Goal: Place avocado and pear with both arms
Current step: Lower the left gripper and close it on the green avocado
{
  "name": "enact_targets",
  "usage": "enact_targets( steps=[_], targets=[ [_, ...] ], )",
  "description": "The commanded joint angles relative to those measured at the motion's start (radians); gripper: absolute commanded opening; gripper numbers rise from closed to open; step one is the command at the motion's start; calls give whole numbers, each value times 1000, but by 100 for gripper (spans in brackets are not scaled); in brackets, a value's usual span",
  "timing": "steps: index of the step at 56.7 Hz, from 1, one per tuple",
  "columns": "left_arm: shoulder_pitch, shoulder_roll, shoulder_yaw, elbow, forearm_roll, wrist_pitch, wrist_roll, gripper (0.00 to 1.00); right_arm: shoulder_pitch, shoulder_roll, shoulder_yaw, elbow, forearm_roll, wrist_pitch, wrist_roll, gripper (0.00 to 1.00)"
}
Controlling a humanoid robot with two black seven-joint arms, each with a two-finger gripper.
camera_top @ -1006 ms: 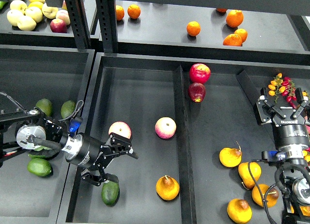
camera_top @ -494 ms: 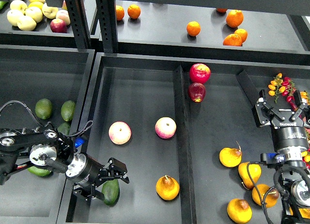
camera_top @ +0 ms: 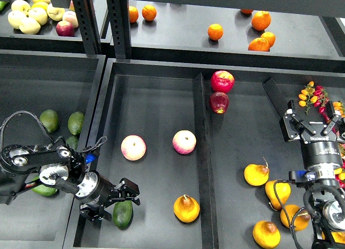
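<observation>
The dark green avocado (camera_top: pixel 123 214) lies at the front left of the middle tray (camera_top: pixel 156 98). My left gripper (camera_top: pixel 119 201) is open and empty, its fingers close around the avocado's upper left end; I cannot tell if they touch it. An orange-yellow pear (camera_top: pixel 186 208) with a brownish top stands in the same tray, to the avocado's right. My right gripper (camera_top: pixel 313 123) is open and empty, held high over the right tray, well away from both fruits.
Two pink-yellow apples (camera_top: pixel 133 147) (camera_top: pixel 184 142) lie mid-tray. Two red apples (camera_top: pixel 222 81) sit past the divider (camera_top: pixel 200 152). Several pears (camera_top: pixel 256 174) lie in the right tray under my right arm, a cherry-tomato bunch (camera_top: pixel 314 96) beyond it. More avocados (camera_top: pixel 49 120) fill the left tray. Oranges (camera_top: pixel 215 31) are on the back shelf.
My left arm has drawn back toward the lower left, and its gripper has come down from beside the left apple to the avocado. The avocado and pear have not moved. The right arm is almost still.
</observation>
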Motion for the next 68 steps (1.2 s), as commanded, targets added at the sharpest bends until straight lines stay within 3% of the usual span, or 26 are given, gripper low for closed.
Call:
enact_targets(
  steps=[1, 68],
  targets=[
    [-1, -14, 0, 25, 2, 0, 0, 100, -2, 1, 0, 1, 1, 3, 0, 100],
    [-5, -84, 54, 126, 4, 0, 0, 100, -4, 24, -1, 3, 1, 12, 0, 100]
  ],
)
